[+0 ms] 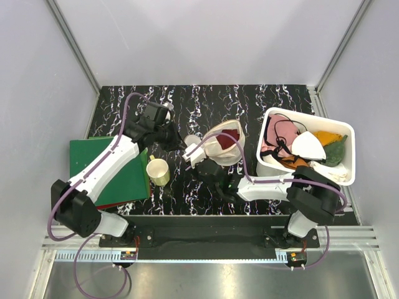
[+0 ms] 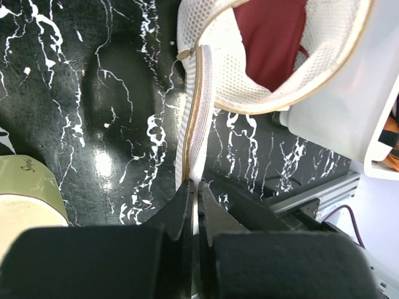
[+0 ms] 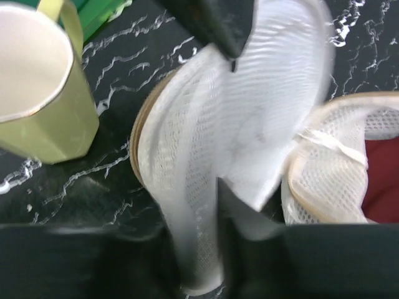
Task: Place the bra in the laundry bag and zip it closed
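**Ana:** What sits nearest the arm bases?

**Ben:** A pale yellow cup (image 1: 158, 171), upright on the black marbled desk (image 1: 206, 99). It stands just beside a green board (image 1: 128, 184) on the left.

**Ana:** And the right end effector?

**Ben:** The right end effector (image 3: 194, 261) is just past the cup, at the near-left edge of the laundry bag (image 2: 215, 75). A fold of white mesh runs down between its fingers. The wrist view is blurred, so I cannot tell whether they pinch the fold or only stand around it.

**Ana:** The left one?

**Ben:** The left end effector (image 2: 194, 200) comes in from the left, a little farther back. Its fingers are pressed together on the bag's zipper-edged rim. A strip of that rim runs straight from the jaws to the pouch's mouth.

**Ana:** Where is the bra?

**Ben:** The bra (image 2: 274, 37), dark red, lies inside the bag and shows through the mouth. The bag sits near the middle of the desk, unzipped and gaping.

**Ana:** Anything beyond?

**Ben:** A white bin (image 2: 349, 93) stands just to the right of the bag. It holds a pink cloth (image 1: 278, 134), an orange cloth (image 1: 327, 137) and a green cloth (image 1: 336, 152).
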Robot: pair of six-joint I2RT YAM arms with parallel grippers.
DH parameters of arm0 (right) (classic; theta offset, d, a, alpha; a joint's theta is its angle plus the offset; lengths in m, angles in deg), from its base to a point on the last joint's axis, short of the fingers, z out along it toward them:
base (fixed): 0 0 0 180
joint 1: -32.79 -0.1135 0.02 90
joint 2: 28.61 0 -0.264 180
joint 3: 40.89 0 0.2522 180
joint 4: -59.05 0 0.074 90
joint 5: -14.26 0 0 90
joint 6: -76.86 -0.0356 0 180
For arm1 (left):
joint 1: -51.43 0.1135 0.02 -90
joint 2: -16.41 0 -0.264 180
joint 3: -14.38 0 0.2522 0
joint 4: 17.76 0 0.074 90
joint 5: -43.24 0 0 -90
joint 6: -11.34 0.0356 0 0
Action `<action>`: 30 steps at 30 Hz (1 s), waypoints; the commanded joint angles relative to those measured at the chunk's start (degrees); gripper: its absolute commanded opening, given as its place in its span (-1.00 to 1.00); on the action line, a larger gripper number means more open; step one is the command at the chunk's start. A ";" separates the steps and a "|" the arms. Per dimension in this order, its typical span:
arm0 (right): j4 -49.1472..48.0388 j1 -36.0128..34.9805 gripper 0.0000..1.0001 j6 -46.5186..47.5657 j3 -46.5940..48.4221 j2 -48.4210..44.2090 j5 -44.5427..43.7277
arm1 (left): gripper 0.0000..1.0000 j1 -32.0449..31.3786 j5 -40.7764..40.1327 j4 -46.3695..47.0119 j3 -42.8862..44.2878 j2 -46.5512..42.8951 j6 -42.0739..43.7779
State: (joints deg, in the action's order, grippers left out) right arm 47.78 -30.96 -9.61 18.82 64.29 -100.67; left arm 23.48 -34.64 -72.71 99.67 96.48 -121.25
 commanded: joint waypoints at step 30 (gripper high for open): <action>37.34 39.92 -1.00 -11.35 17.06 -7.56 89.35 | 0.98 3.16 21.18 30.82 -3.77 4.73 19.65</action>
State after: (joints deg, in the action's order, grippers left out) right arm 83.08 6.50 -19.91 31.30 55.22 -24.10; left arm 26.63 -18.23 -47.21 91.39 97.79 -103.92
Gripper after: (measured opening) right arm 0.029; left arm 0.987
